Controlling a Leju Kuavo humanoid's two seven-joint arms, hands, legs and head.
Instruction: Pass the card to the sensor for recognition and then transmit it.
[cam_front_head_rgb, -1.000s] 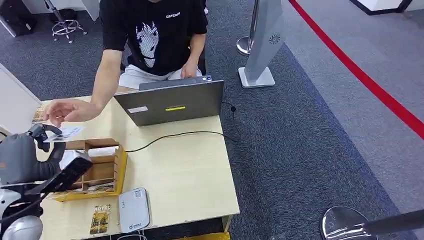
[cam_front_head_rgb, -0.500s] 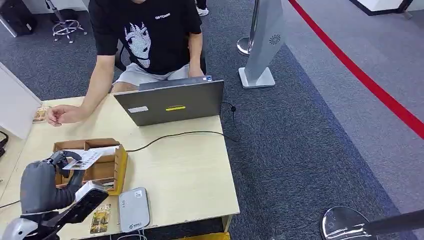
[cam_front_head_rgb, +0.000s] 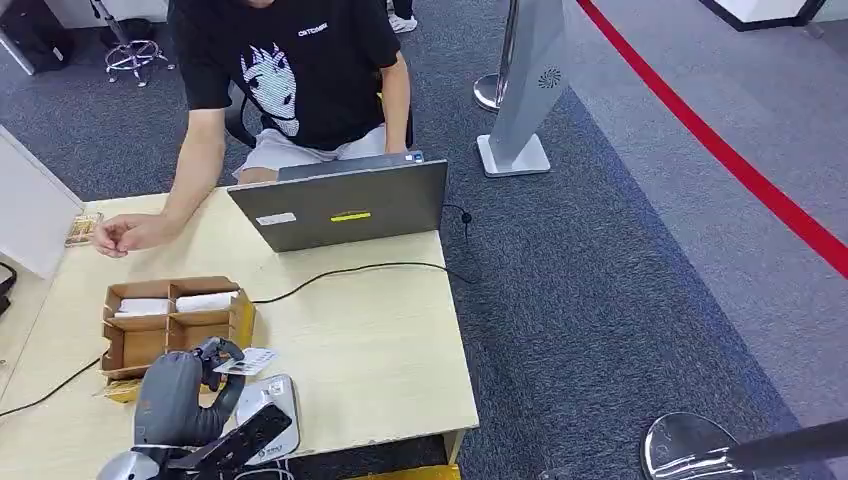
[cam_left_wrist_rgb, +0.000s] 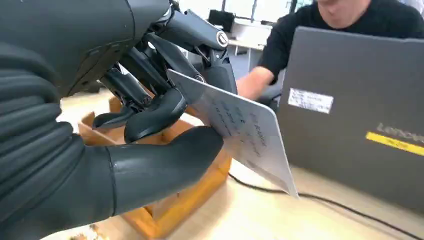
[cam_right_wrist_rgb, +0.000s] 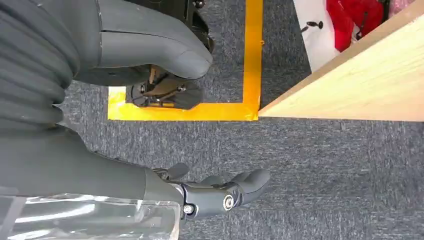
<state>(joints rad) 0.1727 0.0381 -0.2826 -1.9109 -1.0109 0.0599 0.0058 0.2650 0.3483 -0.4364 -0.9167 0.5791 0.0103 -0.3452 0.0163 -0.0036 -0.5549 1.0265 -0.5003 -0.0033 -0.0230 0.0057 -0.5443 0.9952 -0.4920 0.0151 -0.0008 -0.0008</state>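
My left hand (cam_front_head_rgb: 188, 385) hovers over the table's front left corner and pinches a white printed card (cam_front_head_rgb: 245, 361) between thumb and fingers. The card juts out level, just above the back edge of the white rounded sensor (cam_front_head_rgb: 268, 403); I cannot tell whether they touch. In the left wrist view the card (cam_left_wrist_rgb: 245, 131) slants out of the hand (cam_left_wrist_rgb: 150, 107), thumb under it and dark fingers on top. My right hand (cam_right_wrist_rgb: 100, 160) hangs beside the table over grey carpet, holding nothing, its fingers (cam_right_wrist_rgb: 220, 192) loosely apart.
A cardboard divider box (cam_front_head_rgb: 170, 322) stands just behind my left hand. A grey laptop (cam_front_head_rgb: 345, 205) sits at the table's back edge, a black cable (cam_front_head_rgb: 350, 270) running from it. A seated person's hand (cam_front_head_rgb: 125, 233) rests on the table near a small card (cam_front_head_rgb: 82, 228).
My left hand has carried the card from the back left, near the person's hand, over the box to the front, above the sensor. The person's hand has settled on the table.
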